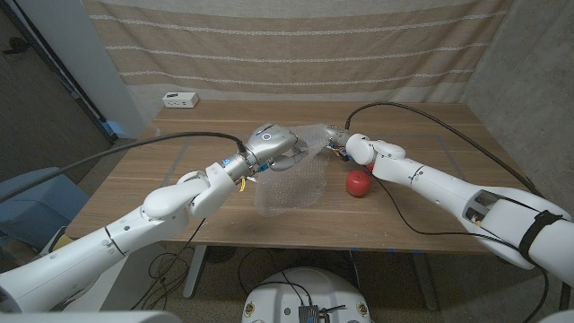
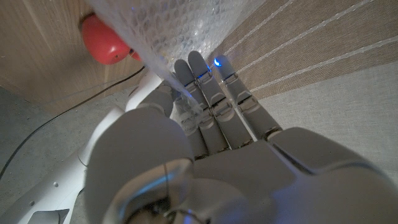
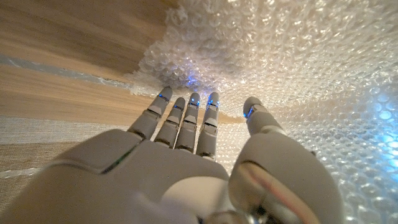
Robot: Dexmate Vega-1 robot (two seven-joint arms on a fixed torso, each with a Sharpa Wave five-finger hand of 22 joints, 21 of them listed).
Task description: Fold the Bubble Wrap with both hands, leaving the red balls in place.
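We see clear, glossy plastic bubble wrap [image 1: 289, 179] with a bumpy surface, smooth, shiny red balls [image 1: 358, 183], a matt wood-grain table [image 1: 179, 144], and smooth grey plastic shells on the left hand [image 1: 273, 146].

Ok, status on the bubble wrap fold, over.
Left hand grips the bubble wrap edge, lifted off the table. Right hand at the far edge, grip unclear. Two red balls beside the sheet, untouched.
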